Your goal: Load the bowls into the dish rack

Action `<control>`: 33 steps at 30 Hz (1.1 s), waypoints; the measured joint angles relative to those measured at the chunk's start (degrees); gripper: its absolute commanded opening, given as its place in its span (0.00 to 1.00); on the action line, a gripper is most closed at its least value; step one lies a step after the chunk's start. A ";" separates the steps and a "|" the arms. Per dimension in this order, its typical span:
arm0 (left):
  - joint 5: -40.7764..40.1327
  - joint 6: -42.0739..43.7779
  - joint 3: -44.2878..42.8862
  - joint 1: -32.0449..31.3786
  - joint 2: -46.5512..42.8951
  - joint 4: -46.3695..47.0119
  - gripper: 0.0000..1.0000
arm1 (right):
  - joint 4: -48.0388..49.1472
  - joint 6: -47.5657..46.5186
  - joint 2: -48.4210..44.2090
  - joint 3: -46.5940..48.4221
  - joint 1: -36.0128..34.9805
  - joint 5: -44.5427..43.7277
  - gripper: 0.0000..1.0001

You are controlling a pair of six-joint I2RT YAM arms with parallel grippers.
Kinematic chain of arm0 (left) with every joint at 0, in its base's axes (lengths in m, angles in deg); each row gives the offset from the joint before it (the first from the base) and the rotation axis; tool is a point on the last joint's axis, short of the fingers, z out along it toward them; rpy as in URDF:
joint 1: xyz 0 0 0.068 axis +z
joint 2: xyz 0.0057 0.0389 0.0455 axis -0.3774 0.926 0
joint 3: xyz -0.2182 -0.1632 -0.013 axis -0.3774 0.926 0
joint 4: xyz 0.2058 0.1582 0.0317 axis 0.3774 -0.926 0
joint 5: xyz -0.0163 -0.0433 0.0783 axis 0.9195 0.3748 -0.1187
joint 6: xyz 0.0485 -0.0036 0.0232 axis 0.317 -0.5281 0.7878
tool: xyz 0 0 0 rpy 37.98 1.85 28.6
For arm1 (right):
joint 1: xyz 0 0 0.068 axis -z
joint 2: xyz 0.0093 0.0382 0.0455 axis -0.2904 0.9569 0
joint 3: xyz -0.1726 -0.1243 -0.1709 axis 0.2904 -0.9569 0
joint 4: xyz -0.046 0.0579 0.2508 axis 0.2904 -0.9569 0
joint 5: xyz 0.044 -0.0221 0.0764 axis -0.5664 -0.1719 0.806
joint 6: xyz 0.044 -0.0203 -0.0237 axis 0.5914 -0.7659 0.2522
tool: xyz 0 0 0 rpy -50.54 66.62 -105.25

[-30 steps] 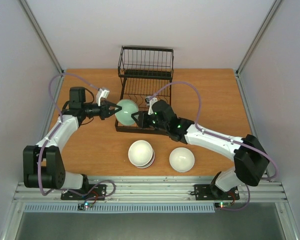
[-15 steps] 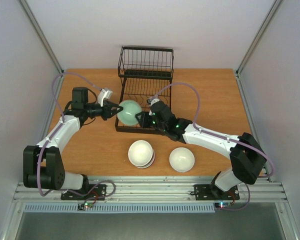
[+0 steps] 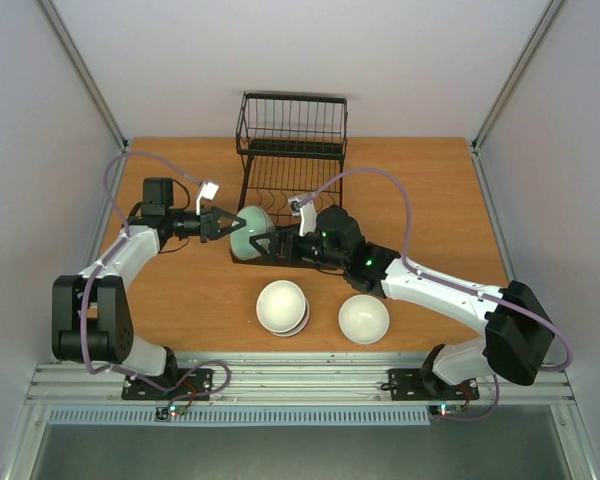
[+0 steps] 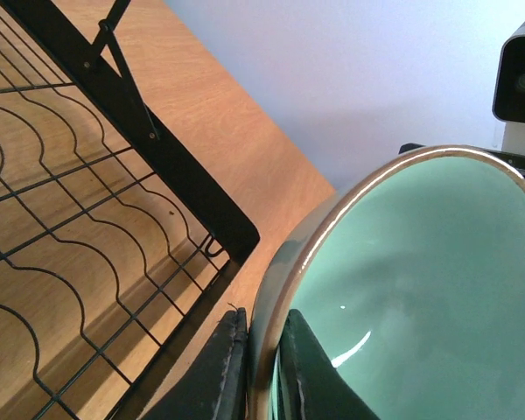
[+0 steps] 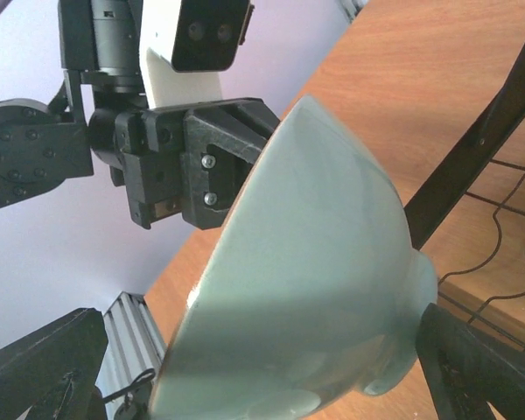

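At the near left corner of the black wire dish rack (image 3: pixel 292 125), the pale mint-green ceramic bowl (image 3: pixel 250 226) hangs tipped on its edge, above the table (image 3: pixel 430 190) and the rack's low tray. Treat it as stiff, glazed, slippery and easy to chip, with real weight for its size. The thin rim is the place to take hold, one finger inside and one outside. That is how your left tool (image 3: pixel 222 222) has it, clamped tight on the rim. Your right tool (image 3: pixel 268 244) is spread wide, its fingers either side of the bowl's outer wall and foot, gripping nothing. A rim-only pinch may let the bowl swing, so lower it gently onto the wires.
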 measured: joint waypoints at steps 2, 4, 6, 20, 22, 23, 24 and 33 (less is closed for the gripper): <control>0.33 0.02 0.00 -0.04 -0.07 0.00 0.00 | -0.04 0.02 -0.55 -0.11 -0.17 -0.44 0.98; 1.11 -0.04 0.02 -0.24 -0.28 0.15 0.00 | -0.87 0.00 -1.64 -0.35 -0.74 -1.99 0.99; 1.31 -0.35 0.24 -0.37 -1.09 0.90 0.00 | -2.27 0.00 -2.80 -0.50 -1.38 -3.52 0.98; 1.27 -1.86 1.62 -0.59 -2.80 3.34 0.00 | -0.74 2.01 -1.20 -0.50 -1.79 -5.29 0.99; 1.27 -1.86 1.81 -0.57 -3.19 3.37 0.00 | 0.55 2.89 -0.31 -0.50 -1.79 -4.20 0.98; 1.27 -1.88 1.88 -0.59 -3.39 3.41 0.00 | 1.14 3.30 0.04 -0.50 -1.79 -3.80 0.97; 1.27 -1.92 1.97 -0.59 -3.63 3.58 0.00 | 1.73 3.82 0.35 -0.50 -1.79 -3.21 0.95; -0.46 -1.57 2.51 0.02 -5.64 6.14 0.00 | 4.96 9.03 1.57 -0.83 -1.38 -0.44 0.05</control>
